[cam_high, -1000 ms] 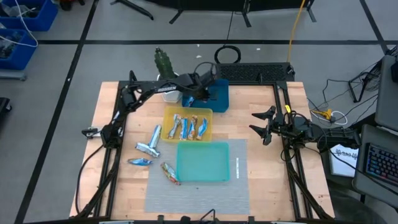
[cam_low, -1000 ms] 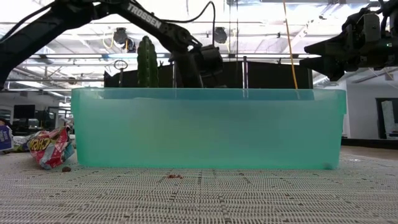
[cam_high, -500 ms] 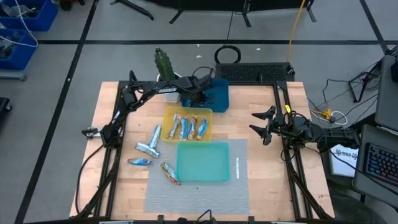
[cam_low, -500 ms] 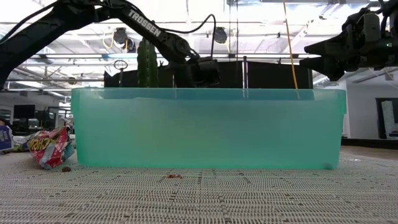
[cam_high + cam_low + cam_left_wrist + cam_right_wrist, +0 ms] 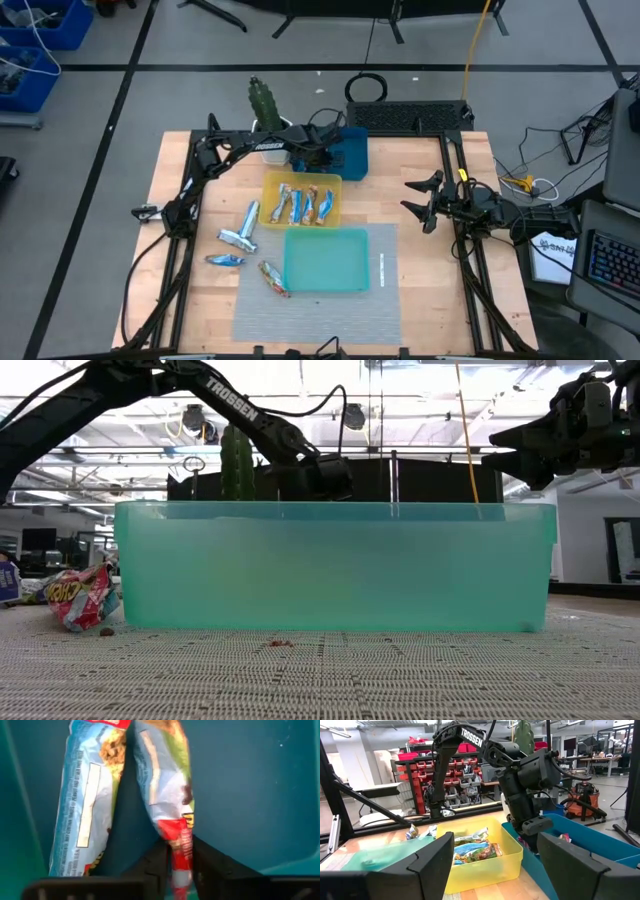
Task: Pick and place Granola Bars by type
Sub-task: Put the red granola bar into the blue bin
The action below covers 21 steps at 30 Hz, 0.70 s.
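My left gripper (image 5: 322,152) reaches down into the blue tray (image 5: 352,160) at the table's far side and is shut on a granola bar (image 5: 165,785) with a pale blue, green and red wrapper. A second bar (image 5: 90,795) lies beside it on the blue tray's floor. Several bars lie in the yellow tray (image 5: 268,190). More bars lie on the wood to its left (image 5: 240,215), (image 5: 225,260), (image 5: 273,278). The teal tray (image 5: 325,262) sits nearer. My right gripper (image 5: 420,200) waits open near the table's right edge. My left gripper pinches the bar by its red end (image 5: 177,832) between the two fingers (image 5: 155,865). It comes from above, pointing down into the blue tray. The bar runs on straight ahead of the fingers, close over the tray floor; whether it rests there I cannot tell.
A cactus in a white pot (image 5: 262,102) stands just left of the blue tray. A grey mat (image 5: 380,310) lies under the teal tray. The low view is filled by the teal tray's wall (image 5: 330,565), with one bar (image 5: 75,600) at its left.
My left gripper has come down toward the blue tray and a little toward the table's left, still shut on the bar. The right arm has kept still.
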Each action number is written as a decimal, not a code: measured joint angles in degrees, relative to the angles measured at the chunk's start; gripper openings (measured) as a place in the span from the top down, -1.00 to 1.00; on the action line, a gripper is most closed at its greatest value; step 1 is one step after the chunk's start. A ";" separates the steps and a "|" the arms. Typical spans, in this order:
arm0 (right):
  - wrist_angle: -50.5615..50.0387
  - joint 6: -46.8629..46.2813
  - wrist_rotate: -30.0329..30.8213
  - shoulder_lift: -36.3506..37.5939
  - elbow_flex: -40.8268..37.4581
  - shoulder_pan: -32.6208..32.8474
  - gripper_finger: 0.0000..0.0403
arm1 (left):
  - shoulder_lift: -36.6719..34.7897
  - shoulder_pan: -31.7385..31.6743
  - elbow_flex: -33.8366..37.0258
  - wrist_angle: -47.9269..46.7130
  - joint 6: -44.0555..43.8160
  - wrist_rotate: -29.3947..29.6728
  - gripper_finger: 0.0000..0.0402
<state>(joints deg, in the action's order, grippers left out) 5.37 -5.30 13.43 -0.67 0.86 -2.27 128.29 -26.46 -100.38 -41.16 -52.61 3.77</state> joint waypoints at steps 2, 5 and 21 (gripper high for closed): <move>0.00 0.00 0.00 0.00 -0.01 0.01 -0.38 | 0.00 0.00 0.00 -0.01 0.14 -0.42 0.47; 0.00 0.00 0.00 0.00 0.00 0.01 -0.38 | 0.00 0.00 0.00 0.52 -0.01 -0.53 0.29; 0.00 0.02 0.00 0.00 0.00 0.01 -0.38 | -0.04 -0.07 -3.01 0.73 2.36 -1.64 -0.46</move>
<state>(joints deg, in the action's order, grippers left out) 5.37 -5.28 13.43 -0.67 0.86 -2.26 128.25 -26.53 -103.39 -40.42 -50.24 2.14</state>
